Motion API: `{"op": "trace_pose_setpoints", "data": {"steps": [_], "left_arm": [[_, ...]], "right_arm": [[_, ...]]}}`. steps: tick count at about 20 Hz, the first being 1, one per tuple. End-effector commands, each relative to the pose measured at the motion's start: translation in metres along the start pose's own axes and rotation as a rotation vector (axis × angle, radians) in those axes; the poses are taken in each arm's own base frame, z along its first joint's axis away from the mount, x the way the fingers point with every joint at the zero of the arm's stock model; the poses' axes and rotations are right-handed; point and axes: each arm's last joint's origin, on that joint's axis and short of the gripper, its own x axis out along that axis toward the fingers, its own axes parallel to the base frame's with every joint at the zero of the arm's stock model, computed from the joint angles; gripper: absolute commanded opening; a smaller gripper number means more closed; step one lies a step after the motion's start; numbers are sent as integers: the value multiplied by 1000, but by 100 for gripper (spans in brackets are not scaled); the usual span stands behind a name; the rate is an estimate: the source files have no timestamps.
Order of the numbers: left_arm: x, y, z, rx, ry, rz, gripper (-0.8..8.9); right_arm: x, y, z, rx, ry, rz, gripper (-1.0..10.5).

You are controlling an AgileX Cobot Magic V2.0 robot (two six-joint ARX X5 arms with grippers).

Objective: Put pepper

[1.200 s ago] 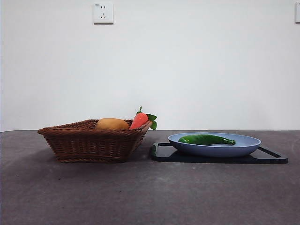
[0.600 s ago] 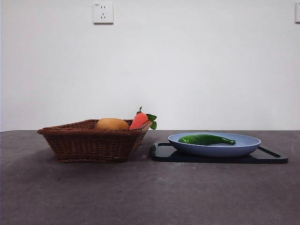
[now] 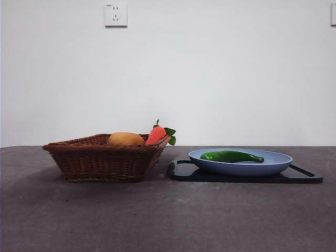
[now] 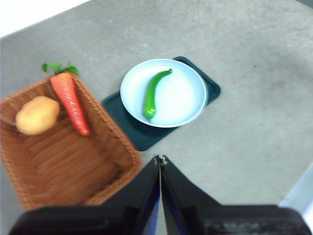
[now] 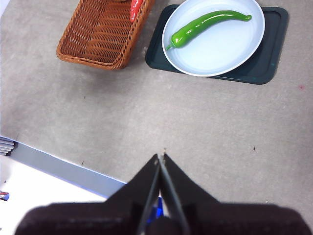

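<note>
Front view: the grey bench [image 3: 168, 215] fills the lower half, with the wicker basket [image 3: 105, 160] at centre left and, just beside it at centre right, the dark tray [image 3: 304, 176] carrying the blue plate [image 3: 275, 163]. The pepper [image 3: 231, 156] is seen lying flat in that plate, its long axis running left to right in this frame, tip toward the right. Neither arm is shown here. In the wrist views, the left hand [image 4: 160, 159] and the right hand [image 5: 160, 156] are both closed on nothing, held well above the bench. The right hand is judged the nearer, the pepper appearing larger above its tips.
</note>
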Motion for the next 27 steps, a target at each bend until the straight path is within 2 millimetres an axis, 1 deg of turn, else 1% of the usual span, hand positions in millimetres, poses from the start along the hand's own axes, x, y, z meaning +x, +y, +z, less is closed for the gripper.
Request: {"op": "trace_pose_setpoints", "data": {"steps": [1, 3, 5, 7, 9, 10, 12, 14, 16, 17, 20, 23, 25, 27], "left_arm": [[-9, 11, 8, 63, -75, 72, 8], [-25, 28, 16, 52, -198, 133, 8], [-50, 45, 18, 15, -317, 222, 8], [-79, 60, 13, -29, -405, 326, 8], [-102, 70, 1, -63, -458, 432, 8], [-109, 73, -8, -64, -487, 482, 8], [-117, 75, -33, -54, -567, 581, 8], [-114, 75, -64, -49, -652, 660, 8], [-102, 75, -95, -50, -709, 710, 8], [-92, 75, -113, -53, -724, 722, 8], [-61, 75, -160, -84, -710, 715, 8], [-31, 75, -202, -120, -670, 698, 8], [-14, 75, -226, -147, -639, 688, 8], [-1, 75, -245, -157, -613, 684, 8]], "right_arm": [[-3, 1, 1, -9, 1, -2, 11], [-3, 1, 1, -9, 1, -2, 11], [-3, 1, 1, -9, 2, -2, 11], [-3, 1, 1, -9, 1, -2, 11], [-3, 1, 1, -9, 1, -2, 11], [-3, 1, 1, -9, 2, -1, 11], [-3, 1, 1, -9, 1, -2, 11], [-3, 1, 1, -9, 1, -2, 11], [-3, 1, 1, -9, 1, -2, 11], [-3, 1, 1, -9, 1, -2, 11], [-3, 1, 1, -9, 1, -2, 11], [-3, 1, 1, -9, 1, -2, 11], [-3, 1, 1, -9, 1, -2, 11], [-3, 1, 1, -9, 1, -2, 11]]}}
